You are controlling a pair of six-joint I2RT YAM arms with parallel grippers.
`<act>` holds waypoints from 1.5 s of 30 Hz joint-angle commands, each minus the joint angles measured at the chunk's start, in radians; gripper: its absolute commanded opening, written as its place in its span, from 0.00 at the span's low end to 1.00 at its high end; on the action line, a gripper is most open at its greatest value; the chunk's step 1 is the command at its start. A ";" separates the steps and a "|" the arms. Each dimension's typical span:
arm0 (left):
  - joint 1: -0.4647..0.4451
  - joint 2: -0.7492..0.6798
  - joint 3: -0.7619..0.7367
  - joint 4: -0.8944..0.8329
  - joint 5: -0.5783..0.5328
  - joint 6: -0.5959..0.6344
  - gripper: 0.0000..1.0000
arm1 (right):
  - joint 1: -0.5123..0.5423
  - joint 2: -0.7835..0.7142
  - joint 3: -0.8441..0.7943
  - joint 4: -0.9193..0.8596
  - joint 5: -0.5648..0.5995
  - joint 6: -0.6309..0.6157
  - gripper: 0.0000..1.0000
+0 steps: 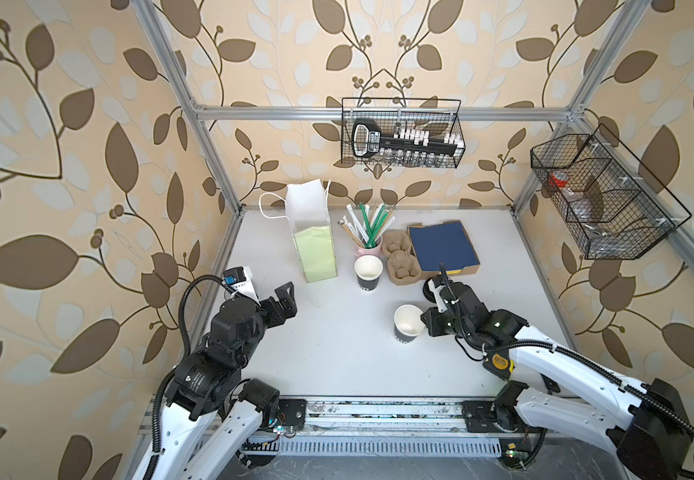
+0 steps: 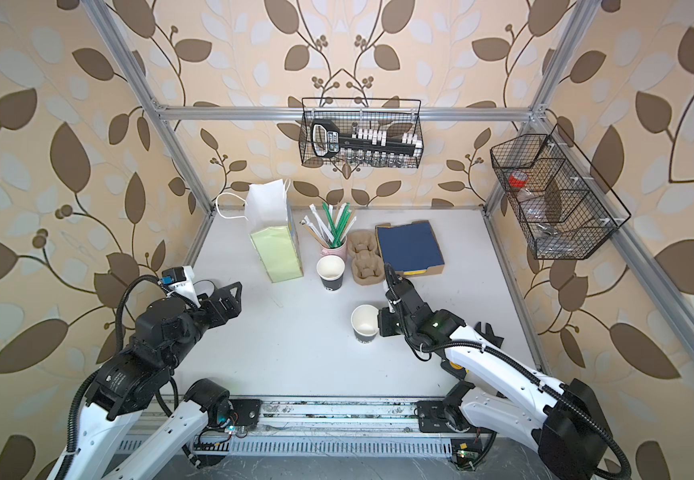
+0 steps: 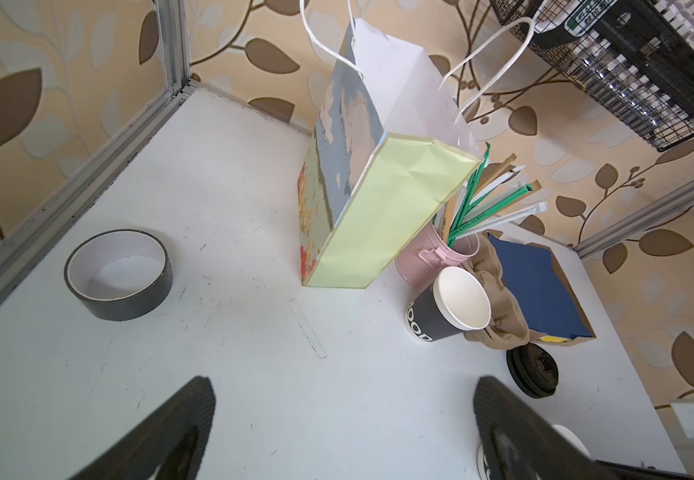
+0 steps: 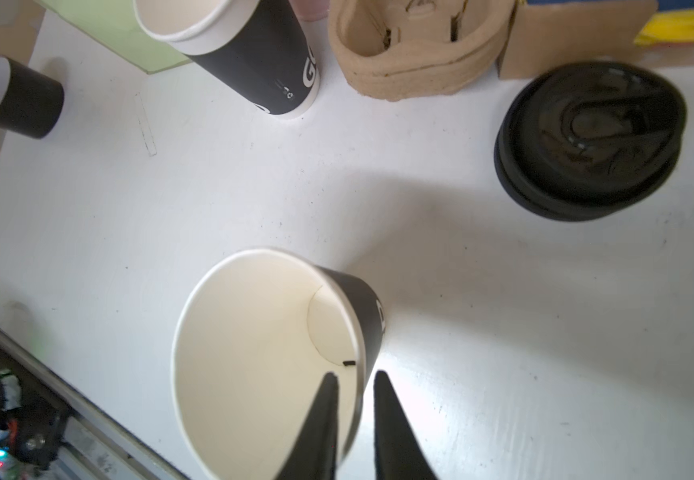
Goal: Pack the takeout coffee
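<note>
R gripper (image 4: 353,376) sits closest to the lens in the right wrist view. Its jaws are a little apart, one finger inside the near cup (image 4: 266,353) and one outside, w/ the paper wall btw them and a sliver of daylight. It looks loose, not a real pinch. Near cup stands upright and empty on the table (image 1: 337,365), mid-right, well apart from the bag (image 1: 316,253). L gripper (image 3: 343,415) is spread wide and holds nothing, over bare table on the left.

My read: the rim grip on this cup is the step in hand, prob before it goes to the carrier tray (image 4: 415,54) or gets a lid from the lid stack (image 4: 590,141). An empty paper cup is light and tippy, so I keep the wrist level and move straight along the cup's axis, w/ no sideways drag from the inner finger. If closing, I squeeze only enough to hold, b/c the wall will crease. I also mind the second cup (image 1: 368,272), which is just beside the pink cup of straws (image 1: 368,249) and the tray.

Writing: second cup shows white "GO" in the right wrist view and "OOD" in the left wrist view, so prob "GOOD". Near cup shows only part of one letter. Straw wrappers (image 3: 486,199) carry print too small to read. The label on the black item in the wall basket (image 1: 399,99) is blurred.
</note>
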 commanded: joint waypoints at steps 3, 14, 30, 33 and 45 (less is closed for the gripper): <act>-0.013 0.003 -0.005 0.042 -0.014 0.022 0.99 | 0.002 -0.011 0.044 -0.031 0.017 -0.006 0.38; -0.013 0.004 -0.011 0.043 0.009 0.022 0.99 | -0.117 0.027 0.245 -0.139 0.010 -0.105 0.59; -0.012 0.011 -0.020 0.057 0.051 0.029 0.99 | -0.297 0.320 0.286 -0.067 0.072 -0.122 0.79; -0.013 0.009 -0.020 0.058 0.052 0.032 0.99 | -0.304 0.378 0.296 -0.050 0.098 -0.107 0.83; -0.013 0.008 -0.023 0.064 0.059 0.035 0.99 | -0.337 0.535 0.328 -0.001 0.127 -0.093 0.87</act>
